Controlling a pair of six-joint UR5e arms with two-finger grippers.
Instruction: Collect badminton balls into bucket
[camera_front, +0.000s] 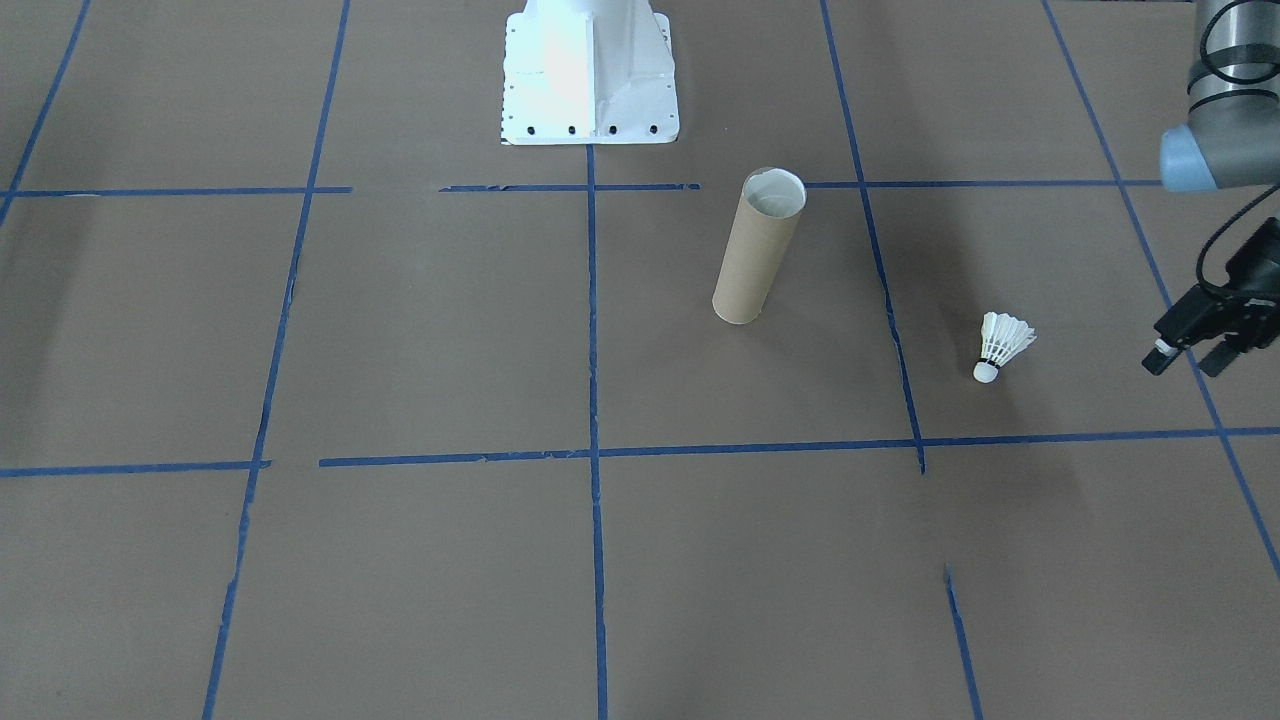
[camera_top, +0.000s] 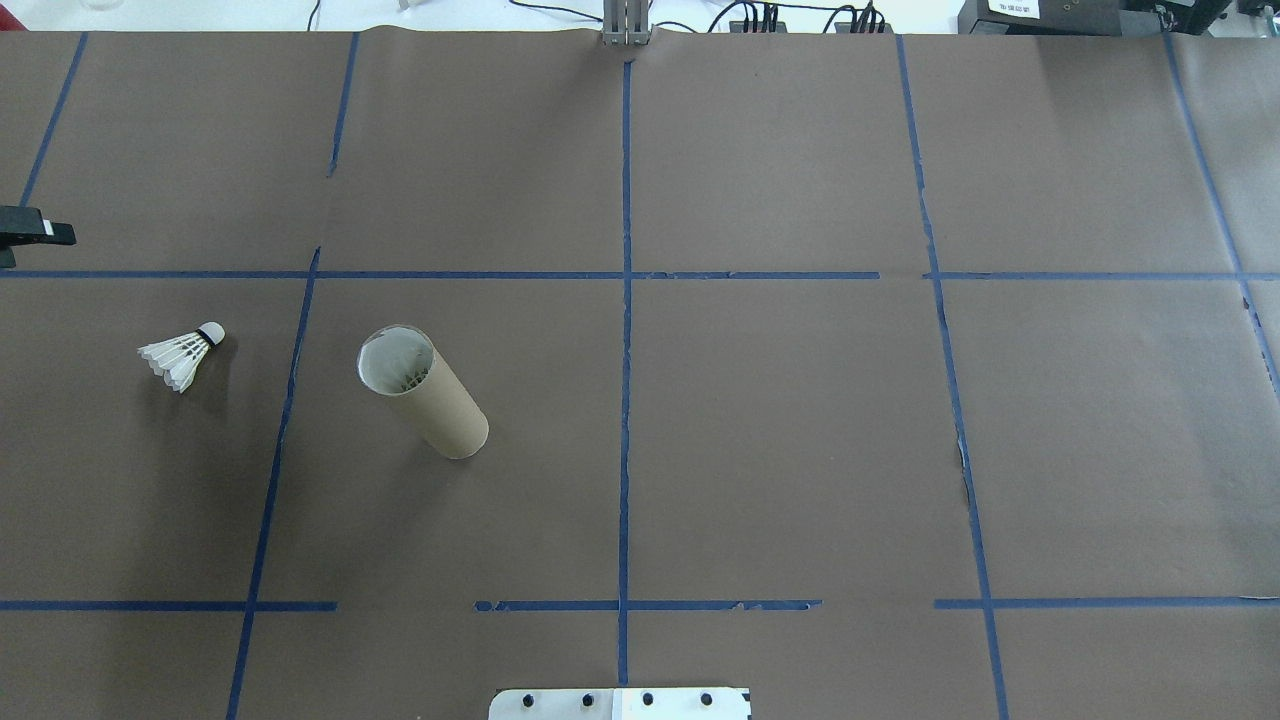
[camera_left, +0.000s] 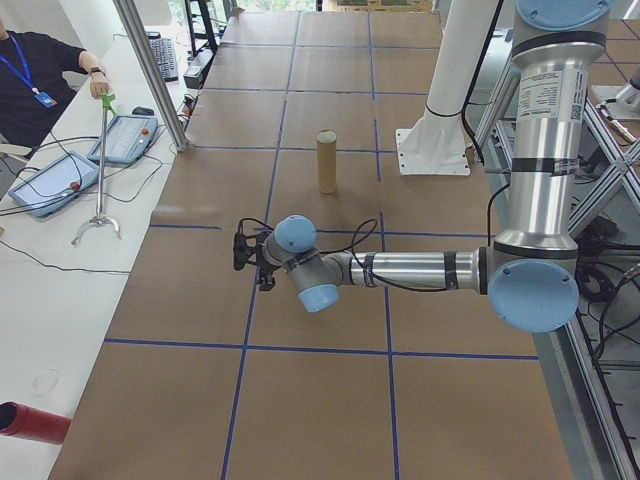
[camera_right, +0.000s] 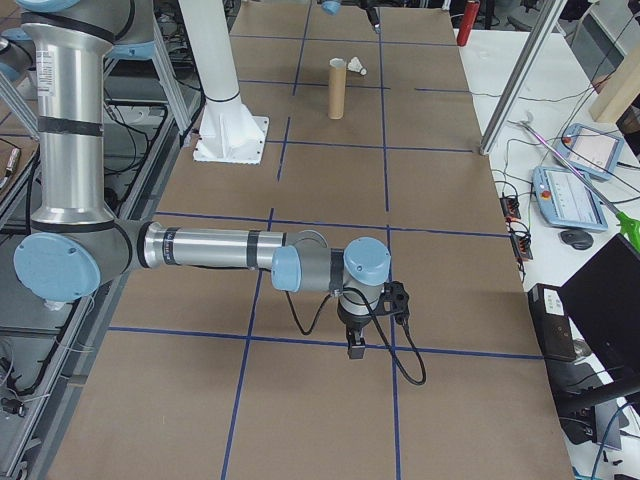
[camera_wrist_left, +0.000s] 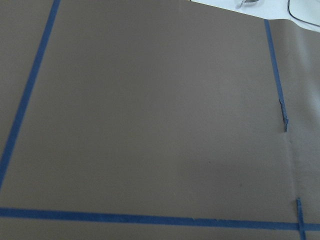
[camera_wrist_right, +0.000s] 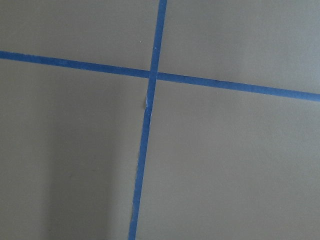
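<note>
Tall brown cardboard tube: upright, feathers showing inside. White feather shuttlecock: lying beside tube. Left gripper: fingers apart, empty; right gripper: fingers' state cannot be told.

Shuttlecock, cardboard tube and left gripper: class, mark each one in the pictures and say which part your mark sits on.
shuttlecock (camera_front: 1003, 343), exterior front-facing view, on the white feather skirt.
cardboard tube (camera_top: 440, 405), overhead exterior view, on its brown outer wall.
left gripper (camera_front: 1187, 362), exterior front-facing view, midway between its two black fingertips.
</note>
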